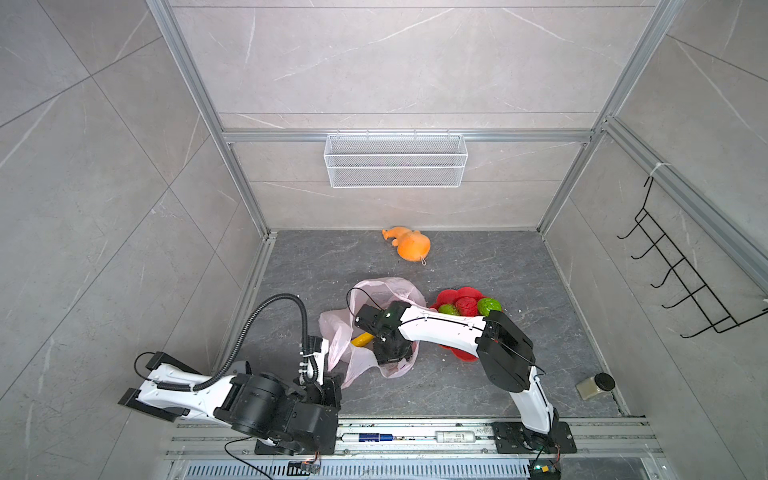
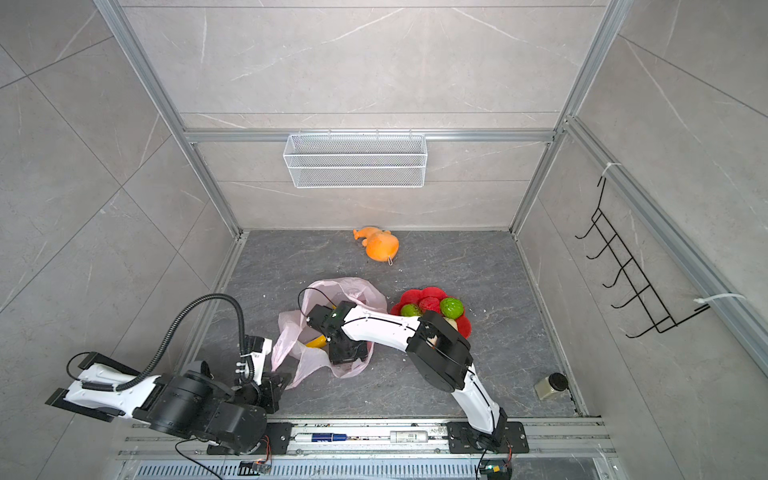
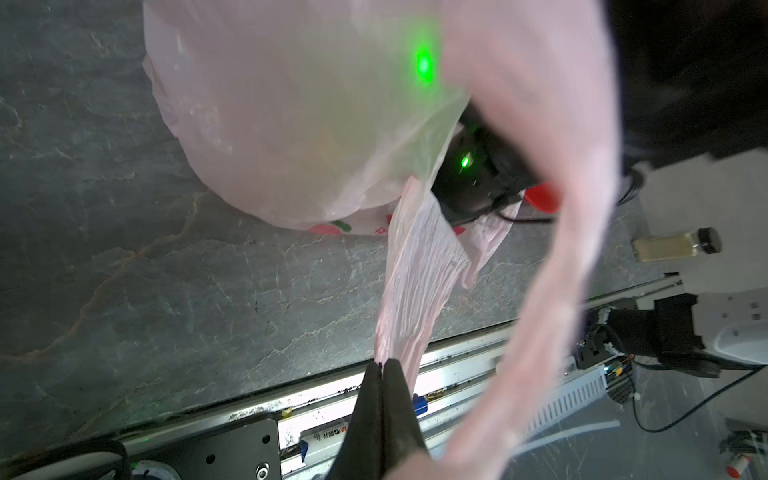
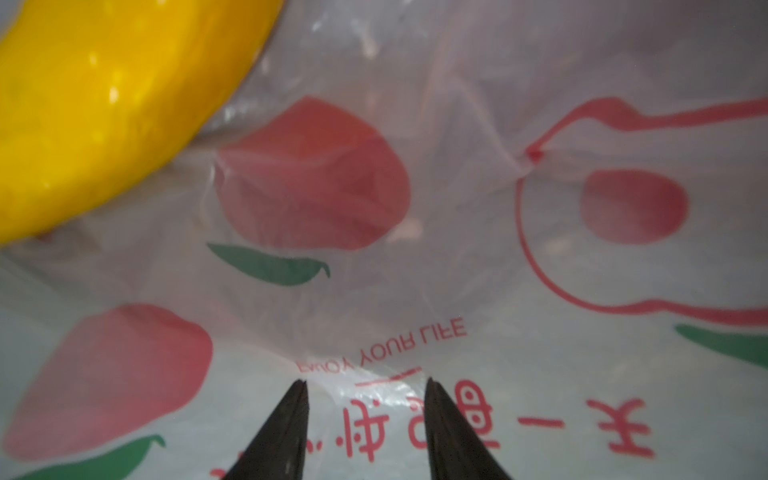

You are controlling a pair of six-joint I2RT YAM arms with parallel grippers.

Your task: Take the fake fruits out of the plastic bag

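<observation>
Bag handle [image 3: 415, 270] pinched tight in the closed left gripper [image 3: 381, 366] and drawn taut, apparently to hold the plastic bag [image 3: 291, 124] open, so that the right gripper [image 4: 365, 382], inside it with jaws half apart and empty, can reach the banana [image 4: 104, 104] lying just ahead and to one side.

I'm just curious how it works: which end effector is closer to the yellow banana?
Right. The right end effector is inside the plastic bag, open, with the banana just beside it. The left end effector sits outside, pinching a bag handle, farther away.
</observation>
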